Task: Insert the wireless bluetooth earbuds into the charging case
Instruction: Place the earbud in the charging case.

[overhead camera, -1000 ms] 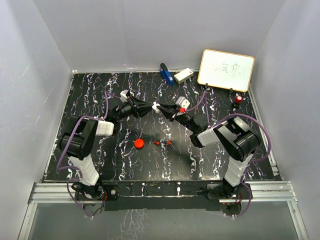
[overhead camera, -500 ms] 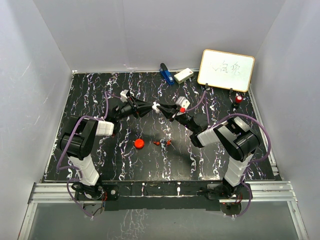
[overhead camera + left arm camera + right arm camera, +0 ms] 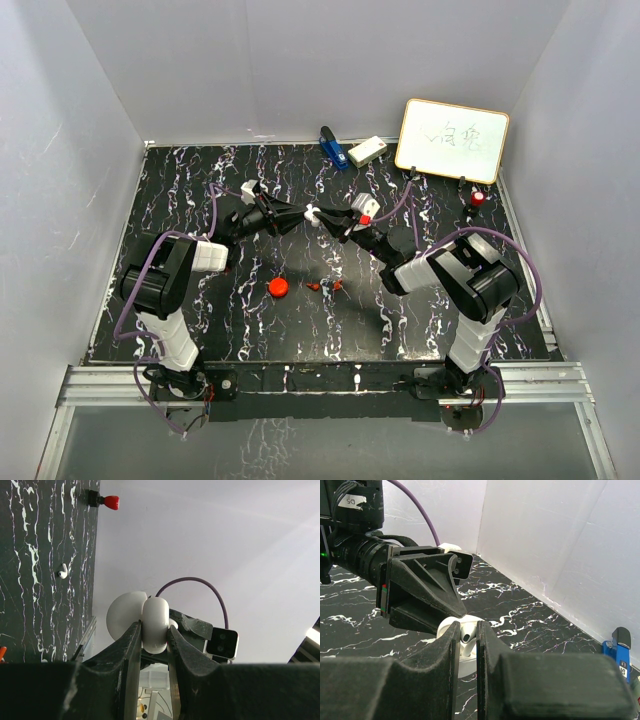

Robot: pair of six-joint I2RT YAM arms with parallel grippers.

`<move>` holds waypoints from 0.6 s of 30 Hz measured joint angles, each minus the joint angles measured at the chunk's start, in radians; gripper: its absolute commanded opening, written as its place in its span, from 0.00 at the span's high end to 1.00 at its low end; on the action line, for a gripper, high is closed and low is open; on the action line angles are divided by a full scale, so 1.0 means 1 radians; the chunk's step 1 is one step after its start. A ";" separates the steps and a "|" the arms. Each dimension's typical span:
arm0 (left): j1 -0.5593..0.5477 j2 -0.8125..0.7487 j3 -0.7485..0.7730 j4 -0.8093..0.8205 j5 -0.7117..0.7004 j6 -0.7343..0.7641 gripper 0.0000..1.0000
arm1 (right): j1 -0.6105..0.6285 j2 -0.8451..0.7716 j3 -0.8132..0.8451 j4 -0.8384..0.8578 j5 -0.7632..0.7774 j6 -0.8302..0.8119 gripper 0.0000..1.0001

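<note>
Nearer the arm bases than the charging case [image 3: 311,212], one round, glossy red disc [image 3: 278,287] lies flat on the black, white-veined desk [image 3: 200,330]. Just right of it sits a tiny cluster of red and dark pieces [image 3: 328,286], too small to count.

The two tools meet at the case — a smooth, white, rounded plastic shell with its lid swung open. The left tool [image 3: 154,626] pinches its body from both sides. The right tool [image 3: 466,636], narrowed to a slit, grips one white earbud [image 3: 467,637] right at the case's mouth. Neither tool nor the case has shifted over the last second.

Right of the case lie one loose white earbud [image 3: 62,571] and, farther off, one red-capped marker [image 3: 477,199]. Behind the case lie a blue stapler [image 3: 331,146], a white box [image 3: 367,151] and a rectangular whiteboard [image 3: 452,140].
</note>
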 measured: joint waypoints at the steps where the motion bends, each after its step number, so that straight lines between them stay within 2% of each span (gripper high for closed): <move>1: 0.000 0.000 0.000 0.001 0.001 0.000 1.00 | 0.000 0.000 0.000 0.000 0.000 0.000 1.00; 18: -0.001 0.005 0.000 0.012 0.002 -0.007 1.00 | 0.000 0.000 0.000 0.000 0.000 0.000 1.00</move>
